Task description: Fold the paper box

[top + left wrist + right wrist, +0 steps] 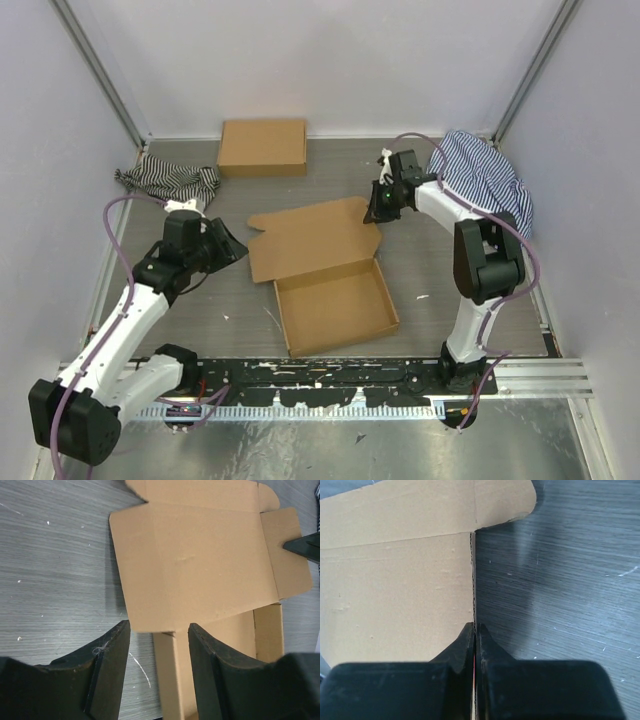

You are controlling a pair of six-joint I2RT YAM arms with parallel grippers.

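The paper box (335,300) lies mid-table as a shallow brown tray, with its lid panel (310,238) open and spread toward the back. My right gripper (378,208) is shut on the lid's right side flap. In the right wrist view the jaws (475,629) pinch the thin cardboard edge, with the panel (395,580) to the left. My left gripper (236,250) is open at the lid's left edge. In the left wrist view its jaws (159,627) stand wide apart just short of the lid (200,565), touching nothing.
A second closed brown box (262,147) sits at the back wall. A striped cloth (165,181) lies at the back left. Another striped cloth (487,175) is bunched at the back right, behind the right arm. White walls enclose the table on three sides.
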